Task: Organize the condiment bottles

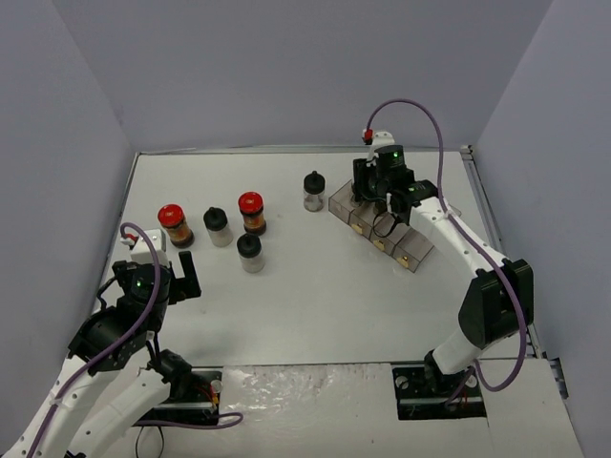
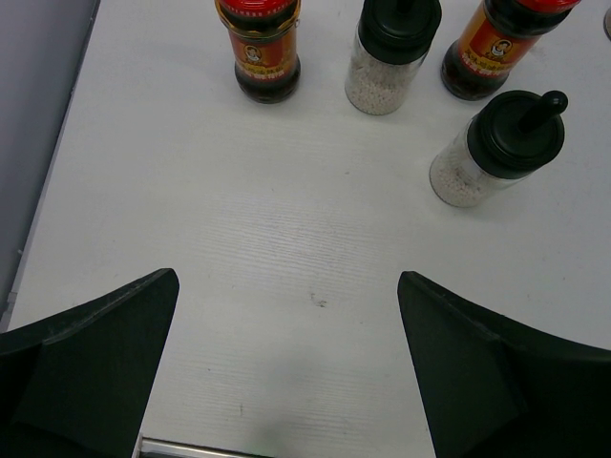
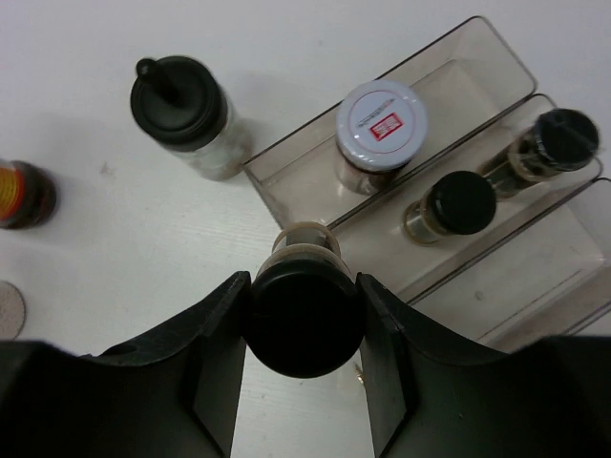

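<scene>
Our right pincer clamps a black-capped jar by its cap, with the tray just beyond. We judge the jar rigid, smooth, light and breakable, so the cap suits gripping. Our left pincer gapes wide, empty.

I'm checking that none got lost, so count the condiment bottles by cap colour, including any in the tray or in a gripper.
Red-capped bottles: 2
Black-capped bottles: 6
White-lidded jar: 1
Total: 9
</scene>
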